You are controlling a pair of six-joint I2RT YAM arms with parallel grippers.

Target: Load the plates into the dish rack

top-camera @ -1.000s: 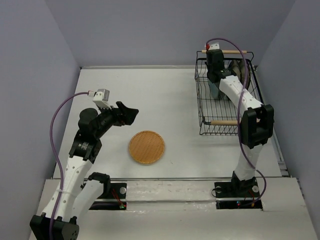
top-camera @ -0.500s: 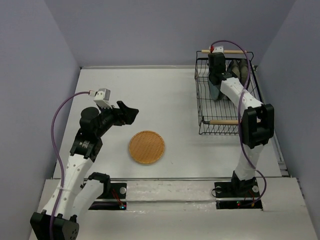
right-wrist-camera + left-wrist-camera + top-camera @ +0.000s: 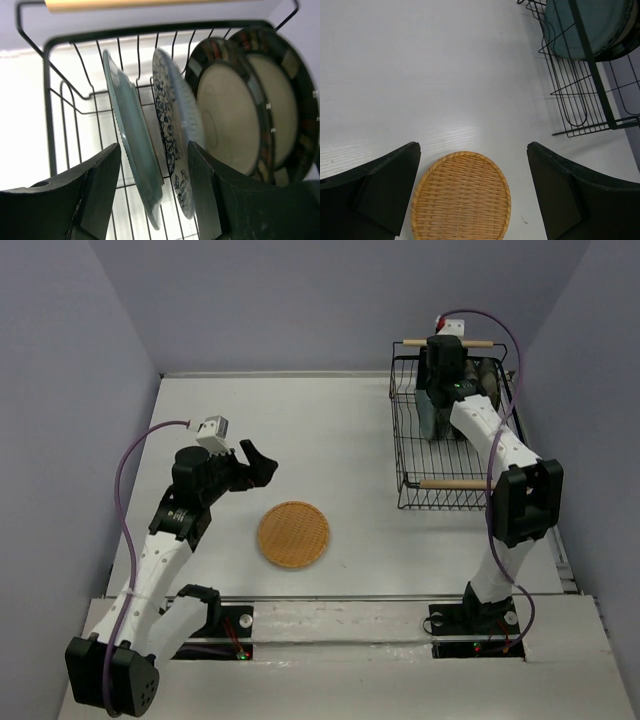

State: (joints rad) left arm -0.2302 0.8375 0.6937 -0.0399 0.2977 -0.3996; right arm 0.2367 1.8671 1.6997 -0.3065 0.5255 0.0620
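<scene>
The left gripper (image 3: pixel 256 462) hangs above the white table (image 3: pixel 310 425) with its two black fingers spread wide and nothing between them. In its wrist view the gripper (image 3: pixel 473 146) frames the round orange-tan woven plate (image 3: pixel 461 197), which lies flat on the table below, apart from both fingers. From overhead this woven plate (image 3: pixel 293 534) sits near the front middle of the table, well apart from the rectangular black wire dish rack (image 3: pixel 408 465) at the far right.

The right gripper (image 3: pixel 438 390) reaches down into the far end of the rack, close to the far light wooden rod handle (image 3: pixel 480 343). Its jaws are open too (image 3: pixel 153 146). In its wrist view the plain teal plate (image 3: pixel 135 145) stands on edge in the rack wires (image 3: pixel 47 125) and lines up with the gap between the fingers. Whether either finger touches it cannot be told.

Just beside the teal plate stands the blue-and-white floral plate (image 3: pixel 172 125), also on edge. Beyond it stand the two beige plates with dark striped rims (image 3: pixel 230 115) (image 3: pixel 282 115), one behind the other and leaning slightly. All four are upright in a row inside the rack. The second wooden handle (image 3: pixel 445 483) crosses the rack's near end. The left wrist view catches the rack's corner (image 3: pixel 580 100) with the teal plate (image 3: pixel 580 25) inside.
</scene>
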